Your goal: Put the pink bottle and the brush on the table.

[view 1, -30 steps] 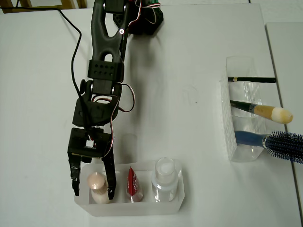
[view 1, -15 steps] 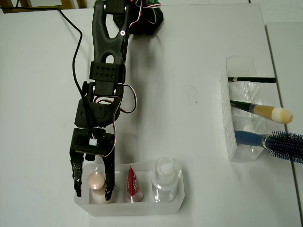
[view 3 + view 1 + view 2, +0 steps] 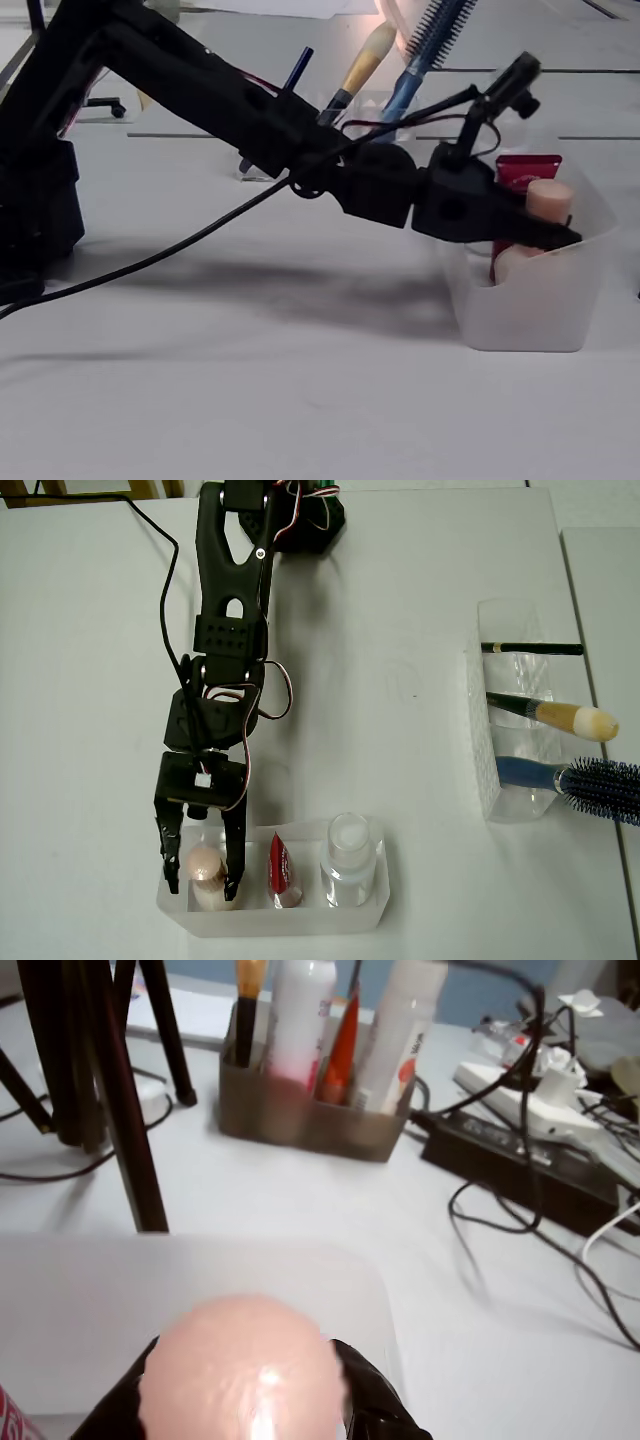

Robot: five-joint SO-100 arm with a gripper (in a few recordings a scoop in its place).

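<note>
- At the left end of the clear tray (image 3: 285, 925), in the overhead view, the pink bottle (image 3: 205, 870) stands upright in the leftmost compartment.
- Around its cap sits the gripper (image 3: 202, 885), one finger on each side; the jaws are narrowed about the cap, though whether they actually press it is hard to judge from above.
- Seen from the wrist camera, the bottle's rounded top (image 3: 240, 1375) fills the lower centre, with a black fingertip (image 3: 365, 1400) close against its right edge.
- Next right in the tray stands a red tube (image 3: 282, 870), then a clear bottle with a white cap (image 3: 348, 855).
- Across bare table (image 3: 400, 730), well apart to the right, a clear holder (image 3: 490, 760) carries a thin black pencil (image 3: 530, 648), the brush (image 3: 555, 714) and a blue hairbrush (image 3: 590, 783), all standing upright in it.
</note>
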